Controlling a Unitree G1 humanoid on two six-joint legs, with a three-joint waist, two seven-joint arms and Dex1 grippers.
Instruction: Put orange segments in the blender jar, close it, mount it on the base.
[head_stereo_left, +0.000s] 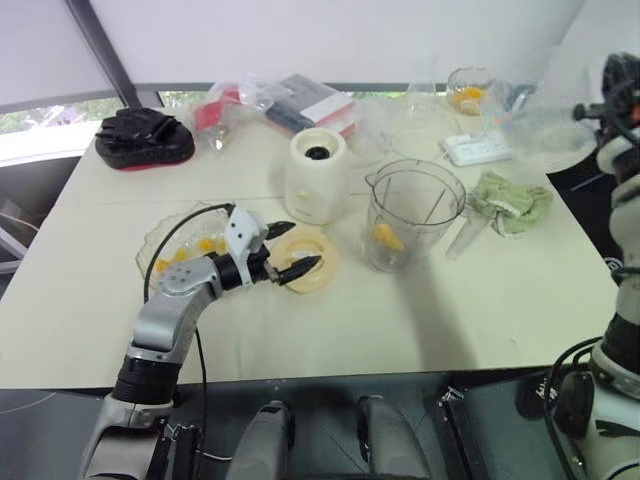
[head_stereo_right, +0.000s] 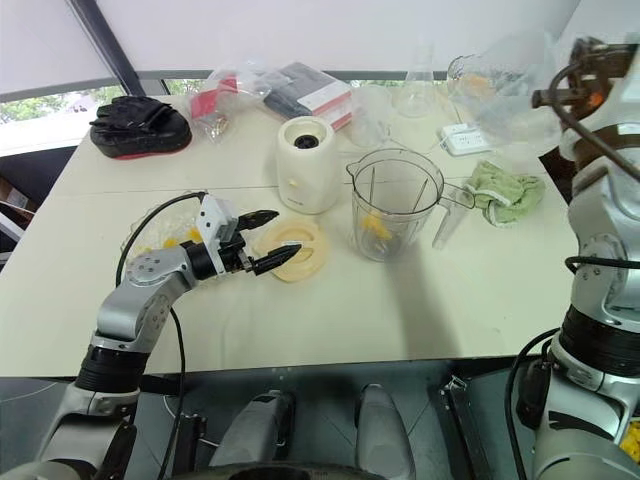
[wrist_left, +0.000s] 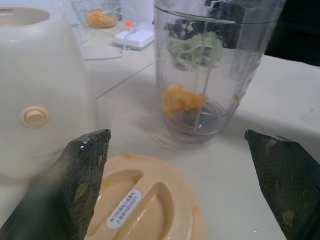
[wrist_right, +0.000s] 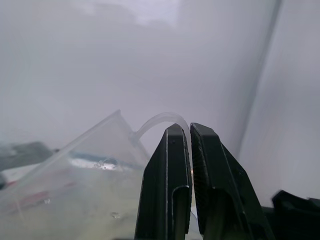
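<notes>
Head views: my left claw (head_stereo_left: 283, 253) hangs over the cream lid (head_stereo_left: 305, 260) on the worktop (head_stereo_left: 480, 310), fingers spread wide, nothing in them. The blender jar (head_stereo_left: 410, 215) stands upright just beside the lid, open-topped, with a few orange segments (head_stereo_left: 387, 237) at its bottom; more segments sit in the shallow glass bowl (head_stereo_left: 160, 240) behind my left wrist. The base (head_stereo_left: 317, 175) stands just behind the lid, near the jar and apart from it, dark socket up. My right claw (head_stereo_right: 545, 97) is lifted high at the far right, and a clear plastic bag (head_stereo_right: 500, 85) hangs from it. Left wrist view: both black fingers (wrist_left: 82, 175) frame the lid, which lies flat with its raised grip bar up and juice spots on it. I judge it light, stiff and a little slick, so best taken across the bar or by the rim. The jar looks like thin hard plastic, light even with fruit, likely to tip if nudged near the top. Its side handle is the sure hold, or the narrow lower body. The fruit is soft and wet, so it wants a gentle pinch. Right wrist view: my right fingers (wrist_right: 172, 165) are pressed together on the bag's thin clear handle, its corner rising alongside.
</notes>
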